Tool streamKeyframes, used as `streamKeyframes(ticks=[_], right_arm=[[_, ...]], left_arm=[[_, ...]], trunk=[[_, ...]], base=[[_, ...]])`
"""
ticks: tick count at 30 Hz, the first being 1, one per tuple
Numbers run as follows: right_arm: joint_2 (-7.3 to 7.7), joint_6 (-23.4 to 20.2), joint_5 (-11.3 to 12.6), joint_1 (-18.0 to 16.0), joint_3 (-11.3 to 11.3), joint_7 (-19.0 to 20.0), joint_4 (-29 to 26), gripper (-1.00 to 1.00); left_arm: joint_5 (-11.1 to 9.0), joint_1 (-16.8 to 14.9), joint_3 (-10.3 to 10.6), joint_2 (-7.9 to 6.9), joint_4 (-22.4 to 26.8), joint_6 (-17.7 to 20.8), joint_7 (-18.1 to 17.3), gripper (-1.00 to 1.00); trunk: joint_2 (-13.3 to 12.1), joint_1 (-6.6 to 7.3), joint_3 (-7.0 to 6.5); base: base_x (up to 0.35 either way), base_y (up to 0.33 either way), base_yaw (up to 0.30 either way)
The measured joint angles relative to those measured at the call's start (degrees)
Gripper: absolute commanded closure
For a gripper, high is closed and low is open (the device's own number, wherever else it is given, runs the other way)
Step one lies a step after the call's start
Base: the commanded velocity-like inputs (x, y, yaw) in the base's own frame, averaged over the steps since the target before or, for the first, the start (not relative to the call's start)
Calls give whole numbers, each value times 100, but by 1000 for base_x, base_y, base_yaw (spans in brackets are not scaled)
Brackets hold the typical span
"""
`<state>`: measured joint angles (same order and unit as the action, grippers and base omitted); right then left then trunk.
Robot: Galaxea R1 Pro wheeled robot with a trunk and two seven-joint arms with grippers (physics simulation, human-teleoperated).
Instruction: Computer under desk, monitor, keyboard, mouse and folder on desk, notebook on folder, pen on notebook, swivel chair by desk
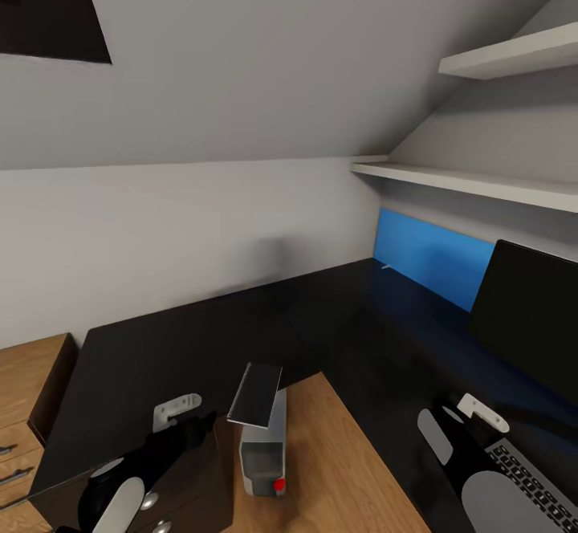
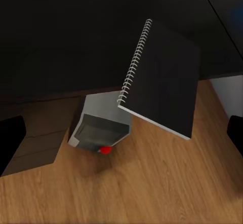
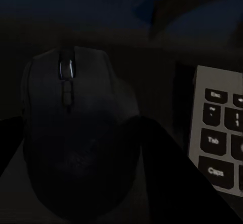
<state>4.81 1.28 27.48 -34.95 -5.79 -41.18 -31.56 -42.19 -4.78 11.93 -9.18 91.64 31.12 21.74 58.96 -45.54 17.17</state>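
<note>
The silver-grey computer (image 1: 262, 457) (image 2: 98, 130) stands on the wooden floor at the inner corner of the black desk (image 1: 185, 340). A black spiral notebook (image 1: 255, 392) (image 2: 162, 77) rests askew on the desk's edge, jutting out over the tower. My left gripper (image 1: 197, 429) (image 2: 122, 138) hovers open just left of the tower, holding nothing. My right gripper (image 1: 453, 425) (image 3: 78, 133) is low over the desk, shut on the black mouse (image 3: 71, 148), right beside the keyboard (image 1: 534, 481) (image 3: 217, 133). The monitor (image 1: 526, 308) stands on the desk behind. A slim white pen (image 1: 386, 266) lies far back.
A light wooden drawer unit (image 1: 32, 404) stands left of the desk. The desk's blue back panel (image 1: 433, 256) runs under two white wall shelves (image 1: 482, 184). The sloped ceiling hangs low over the desk. Dark drawers with round knobs (image 1: 148, 501) are below my left arm.
</note>
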Motion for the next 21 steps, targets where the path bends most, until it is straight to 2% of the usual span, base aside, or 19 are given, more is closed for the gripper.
streamKeyframes(ticks=[1, 21], right_arm=[[0, -1, 0, 0, 1, -2, 0, -100], [-2, 9, 14, 0, 12, -15, -11, -100]], left_arm=[[0, 0, 0, 0, -1, 1, 0, -100], [-1, 0, 0, 0, -5, -2, 1, -100]], trunk=[[0, 0, 0], [0, 0, 0]], base=[[0, 0, 0], [0, 0, 0]])
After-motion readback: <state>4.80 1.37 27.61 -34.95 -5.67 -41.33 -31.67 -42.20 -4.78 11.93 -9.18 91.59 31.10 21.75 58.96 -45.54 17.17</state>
